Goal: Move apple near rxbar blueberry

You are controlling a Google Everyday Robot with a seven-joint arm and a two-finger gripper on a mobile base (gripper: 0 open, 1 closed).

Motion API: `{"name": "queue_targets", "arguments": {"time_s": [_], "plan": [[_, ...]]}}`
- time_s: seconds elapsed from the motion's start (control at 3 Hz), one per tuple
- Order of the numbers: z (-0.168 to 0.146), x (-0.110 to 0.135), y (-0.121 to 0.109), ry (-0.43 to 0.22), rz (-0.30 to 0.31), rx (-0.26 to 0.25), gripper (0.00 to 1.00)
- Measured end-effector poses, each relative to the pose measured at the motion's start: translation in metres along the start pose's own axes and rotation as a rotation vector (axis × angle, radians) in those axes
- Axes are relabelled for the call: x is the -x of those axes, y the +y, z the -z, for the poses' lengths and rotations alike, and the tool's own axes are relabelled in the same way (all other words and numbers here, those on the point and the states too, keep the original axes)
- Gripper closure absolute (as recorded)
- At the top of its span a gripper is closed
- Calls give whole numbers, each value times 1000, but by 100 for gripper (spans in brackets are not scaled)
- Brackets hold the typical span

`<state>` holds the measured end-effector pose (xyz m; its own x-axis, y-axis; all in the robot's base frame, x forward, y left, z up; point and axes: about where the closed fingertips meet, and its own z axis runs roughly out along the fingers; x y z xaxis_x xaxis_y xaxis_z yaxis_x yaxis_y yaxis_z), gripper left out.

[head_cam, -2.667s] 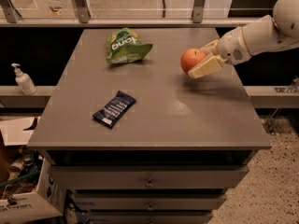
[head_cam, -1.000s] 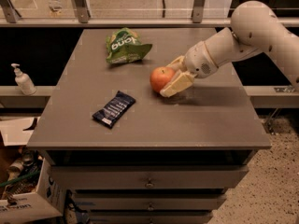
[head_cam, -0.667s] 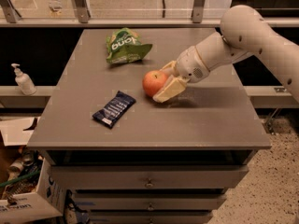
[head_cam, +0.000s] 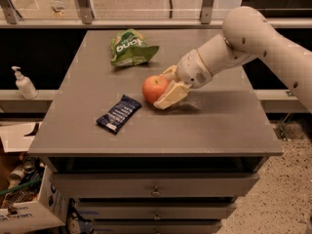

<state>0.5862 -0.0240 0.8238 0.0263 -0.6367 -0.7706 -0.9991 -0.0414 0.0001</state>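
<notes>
- Camera view, table (head_cam: pixel 214 126) seen from its front edge; clock directions are read on this view, 12 o'clock being the far edge.
- Gripper (head_cam: pixel 164 88): clenched on the apple (head_cam: pixel 153 87). One pale finger lies under its 4 o'clock side and the other over its 2 o'clock side.
- The arm (head_cam: pixel 243 38) comes in from 2 o'clock. In my judgement that approach leaves the apple's 8 o'clock side open toward the bar.
- The apple is near the middle of the table, low over the surface. Whether it touches the top cannot be told.
- The snack bar (head_cam: pixel 119 113), in a dark blue wrapper, lies flat at 8 o'clock from the apple. It is near the apple but apart from it, and set on a slant.
- The green chip bag (head_cam: pixel 130 48) lies at 11 o'clock from the apple, toward the far edge and well apart from the bar. It plays no part in the task.
- Judgement: the apple is already close to the bar, so the remaining work is to set it down and release it. The risk is the round fruit rolling once it is freed.
- Count on the table: one apple, one snack bar, one chip bag.
- Count off the table: one pump bottle (head_cam: pixel 23 83), on the ledge at 9 o'clock.
- Count of tooling: one arm, one gripper.
</notes>
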Motion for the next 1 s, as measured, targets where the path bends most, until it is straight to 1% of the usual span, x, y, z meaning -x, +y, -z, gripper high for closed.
{"name": "queue_targets", "arguments": {"time_s": [0.33,0.67,1.0], "plan": [[-8,13,8,-29,23,30,100],[-12,22,13,-35,48,46,100],[-12,23,13,-35,49,47,100]]}}
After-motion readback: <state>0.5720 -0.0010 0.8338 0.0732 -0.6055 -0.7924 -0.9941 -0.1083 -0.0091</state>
